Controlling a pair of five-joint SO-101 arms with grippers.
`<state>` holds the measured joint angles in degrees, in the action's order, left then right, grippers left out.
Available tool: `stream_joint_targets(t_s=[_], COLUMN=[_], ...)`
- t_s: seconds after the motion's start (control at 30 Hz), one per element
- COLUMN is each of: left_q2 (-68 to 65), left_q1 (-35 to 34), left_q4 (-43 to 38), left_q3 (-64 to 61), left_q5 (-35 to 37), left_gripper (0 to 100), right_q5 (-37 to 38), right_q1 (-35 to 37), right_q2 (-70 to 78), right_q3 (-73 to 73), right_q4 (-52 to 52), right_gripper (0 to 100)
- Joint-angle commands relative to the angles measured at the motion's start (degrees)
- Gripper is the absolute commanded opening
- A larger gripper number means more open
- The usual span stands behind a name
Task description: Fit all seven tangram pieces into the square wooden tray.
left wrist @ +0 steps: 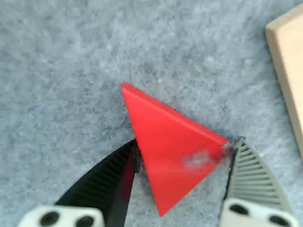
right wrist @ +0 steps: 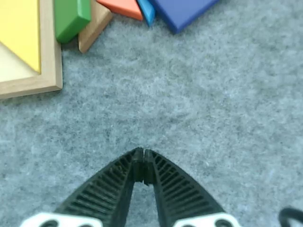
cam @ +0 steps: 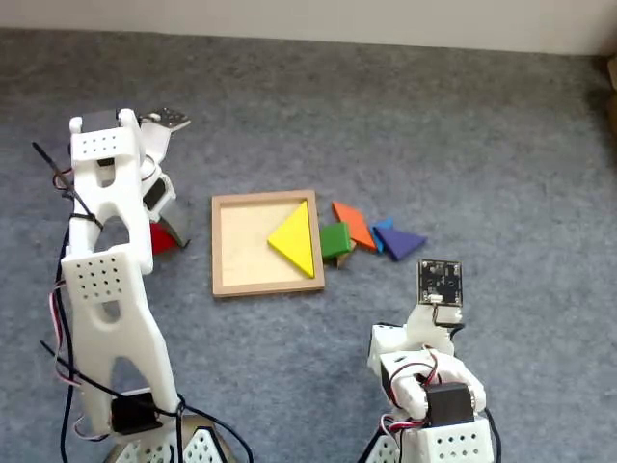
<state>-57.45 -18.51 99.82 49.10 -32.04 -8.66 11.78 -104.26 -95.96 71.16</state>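
In the high view, the square wooden tray (cam: 220,246) is seen lying flat on the grey carpet (cam: 434,125), pale inside with a light wood rim. A yellow triangle (cam: 294,241) is laid in it against one side. Just outside that side a green piece (cam: 335,238), a tan piece (cam: 344,258), an orange parallelogram (cam: 354,224), a light blue piece (cam: 384,226) and a dark blue triangle (cam: 398,241) are clustered, touching or overlapping. A red triangle (cam: 162,238) is partly covered on the tray's other side, apart from it. The left arm (cam: 106,280) is stretched forward and bent down over it, with the left gripper (cam: 166,230) at the piece. The right arm (cam: 424,376) is folded low, well apart from the pieces.

In the left wrist view, the red triangle (left wrist: 173,151) is shown flat on the carpet, glossy, with a pale scuff near one corner. It is between the open jaws of the left gripper (left wrist: 186,146): the black finger (left wrist: 118,170) is at one edge, the grey one at the opposite corner. A corner of the tray (left wrist: 289,61) is seen nearby.

In the right wrist view, the right gripper (right wrist: 142,161) is held over bare carpet, its jaws pressed together with nothing between them. Beyond it the tray (right wrist: 49,56), yellow triangle (right wrist: 19,33), green piece (right wrist: 71,19), tan piece (right wrist: 94,28), orange parallelogram (right wrist: 123,7), light blue piece (right wrist: 147,12) and dark blue triangle (right wrist: 182,12) are visible.
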Motion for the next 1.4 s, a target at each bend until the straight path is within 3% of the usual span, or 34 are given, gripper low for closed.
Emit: stream_joint_targets(t_s=[0.0,0.17,0.37,0.93,1.03,1.23,1.37], left_q2=[0.1,0.6,3.7,24.9,26.3,26.6,24.4], left_q1=[-0.1,0.5,2.8,10.7,9.5,4.4,2.3], left_q4=[0.6,0.7,1.2,1.1,0.9,-3.8,-6.8], left_q3=[1.4,1.4,0.9,-22.7,-22.6,-22.8,-22.7], left_q5=[-0.1,-0.5,-0.4,-0.2,2.2,3.5,3.3], left_gripper=[29,21,21,18,18,30,31], right_q5=[0.6,0.6,0.6,0.6,0.6,0.6,0.6], right_q1=[-0.7,-0.7,-0.7,-0.7,-0.7,-0.7,-0.7], right_q2=[-0.8,-0.8,-0.8,-0.8,-0.8,-0.8,-0.8], right_q3=[-5.8,-5.8,-5.8,-5.8,-5.8,-5.8,-5.8], right_q4=[0.3,0.3,0.3,0.3,0.3,0.3,0.3], right_gripper=[2.2,2.2,2.2,2.2,2.2,2.2,2.2])
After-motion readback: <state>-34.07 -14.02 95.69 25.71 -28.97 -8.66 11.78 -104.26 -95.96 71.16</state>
